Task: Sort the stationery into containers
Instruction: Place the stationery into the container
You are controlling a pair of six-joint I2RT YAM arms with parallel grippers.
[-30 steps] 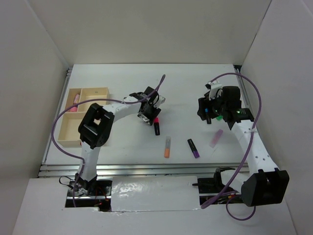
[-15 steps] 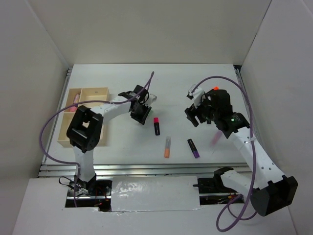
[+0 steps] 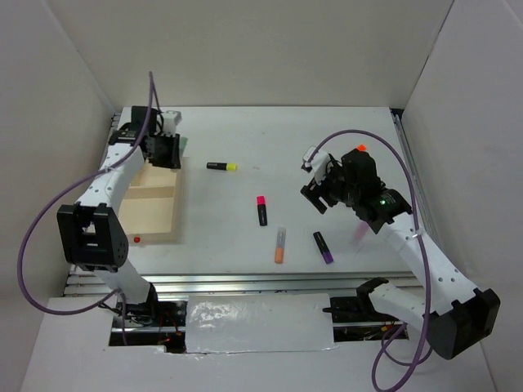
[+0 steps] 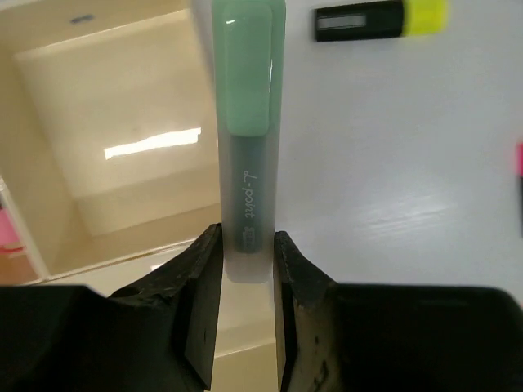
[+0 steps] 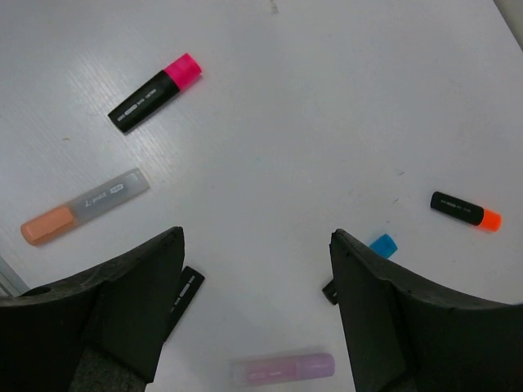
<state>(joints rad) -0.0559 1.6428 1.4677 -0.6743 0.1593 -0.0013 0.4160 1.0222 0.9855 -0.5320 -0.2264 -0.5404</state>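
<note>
Left claw [image 4: 248, 253] pinches the pale green marker [image 4: 248, 122] right over the wooden tray [image 3: 151, 216], with a bit of pink [image 4: 6, 233] glimpsed inside. Right claw [image 5: 255, 245] hangs wide and empty above the worktop [image 3: 245, 131]. The yellow-capped marker [image 3: 221, 167], pink-capped marker [image 3: 262, 210], orange marker [image 3: 279, 245], purple marker [image 3: 323, 247] and others lie loose, so by my reckoning most of the sorting remains.

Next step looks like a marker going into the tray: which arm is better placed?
Left. The left gripper is shut on a pale green highlighter at the far end of the wooden tray. The right gripper is open and empty, over loose markers mid-table, away from the tray.
</note>
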